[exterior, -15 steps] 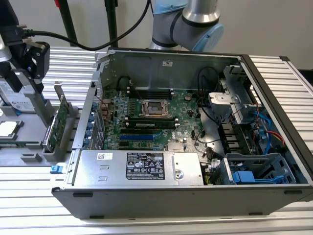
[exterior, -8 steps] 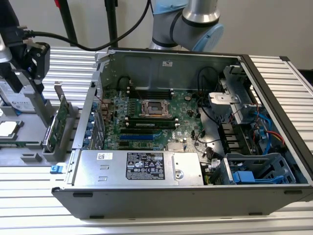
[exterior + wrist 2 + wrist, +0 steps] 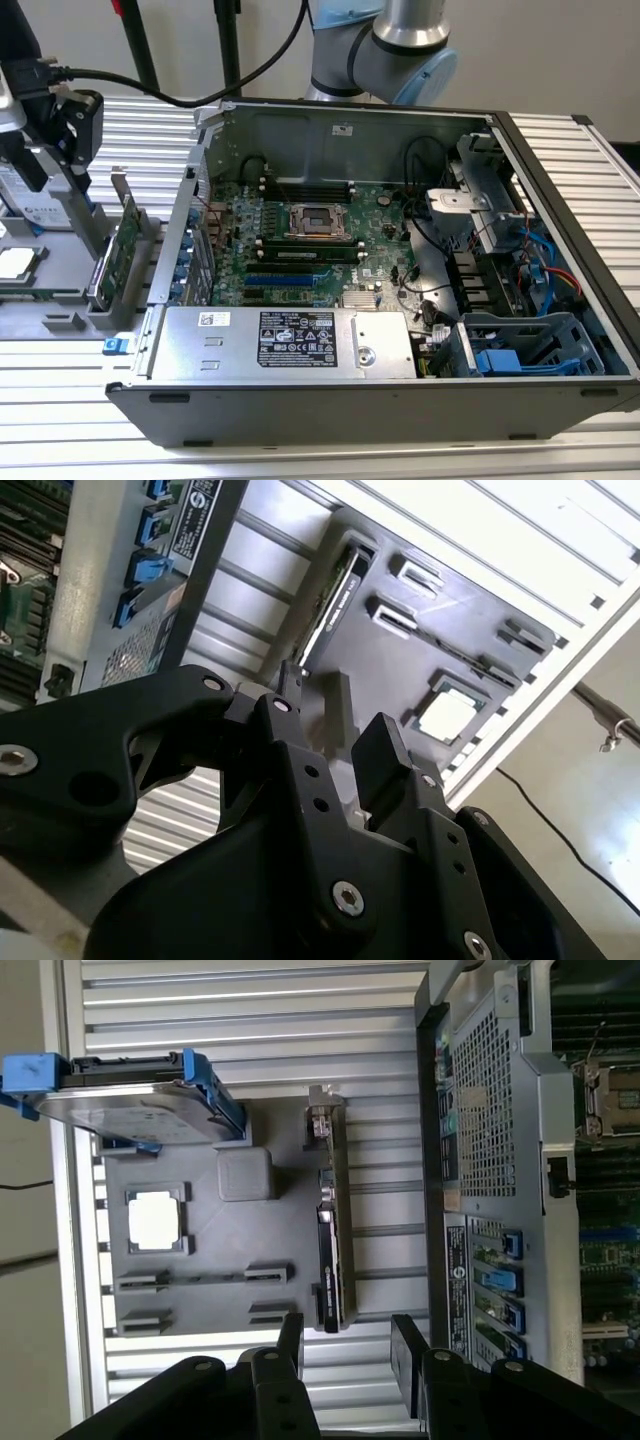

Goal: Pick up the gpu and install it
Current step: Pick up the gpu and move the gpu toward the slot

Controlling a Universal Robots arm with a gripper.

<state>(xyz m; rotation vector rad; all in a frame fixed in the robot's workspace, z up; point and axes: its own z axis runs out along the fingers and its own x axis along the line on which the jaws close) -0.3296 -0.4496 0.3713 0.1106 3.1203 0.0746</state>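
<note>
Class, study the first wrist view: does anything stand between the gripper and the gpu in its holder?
Nothing visible does. The open gripper hangs just short of the gpu, which stands on edge in the grey holder, in line with the gripper's opening. Only open space separates them.

The arm (image 3: 400, 25) is showing rounded silver-grey joints with pale blue caps (image 3: 430, 72); its matte black gripper (image 3: 335, 715) is showing angular fingers (image 3: 300, 770) studded with silver screws (image 3: 347, 898).
</note>
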